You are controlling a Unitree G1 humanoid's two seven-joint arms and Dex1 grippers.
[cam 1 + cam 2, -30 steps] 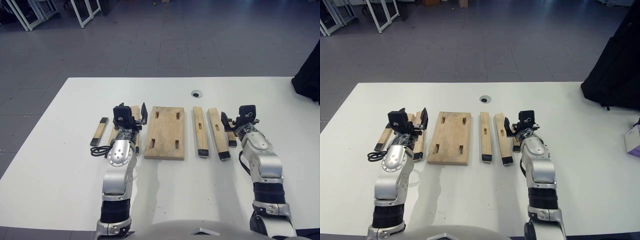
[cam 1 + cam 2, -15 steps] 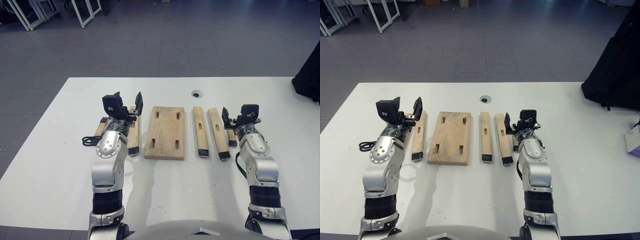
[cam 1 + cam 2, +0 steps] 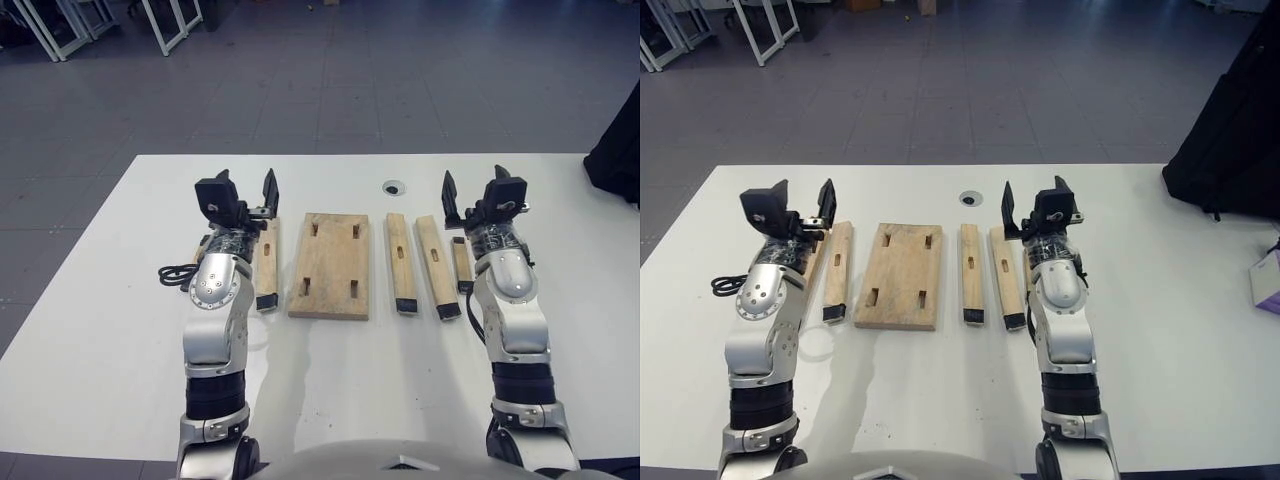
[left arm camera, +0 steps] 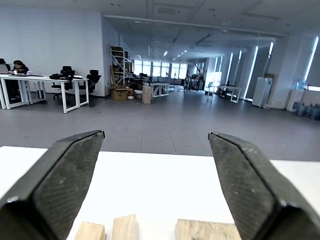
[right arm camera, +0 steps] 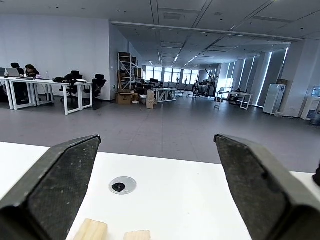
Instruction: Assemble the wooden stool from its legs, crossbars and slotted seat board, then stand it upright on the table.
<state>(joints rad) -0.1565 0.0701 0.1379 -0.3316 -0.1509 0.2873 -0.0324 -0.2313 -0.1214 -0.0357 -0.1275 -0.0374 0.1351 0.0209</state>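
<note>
Left arm (image 3: 215, 300) and right arm (image 3: 510, 310) hold jaws wide apart, empty, above legs (image 3: 399, 262) flanking seat board (image 3: 330, 265)

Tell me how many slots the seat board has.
4. In the board: one slot far left, one far right, one near left, one near right. None seems hidden.

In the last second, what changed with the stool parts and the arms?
Both grippers, open and empty, lifted away from the parts: the left gripper from over the left leg, shifting leftward; the right gripper from over the short piece. Seat board and other pieces stayed put.
</note>
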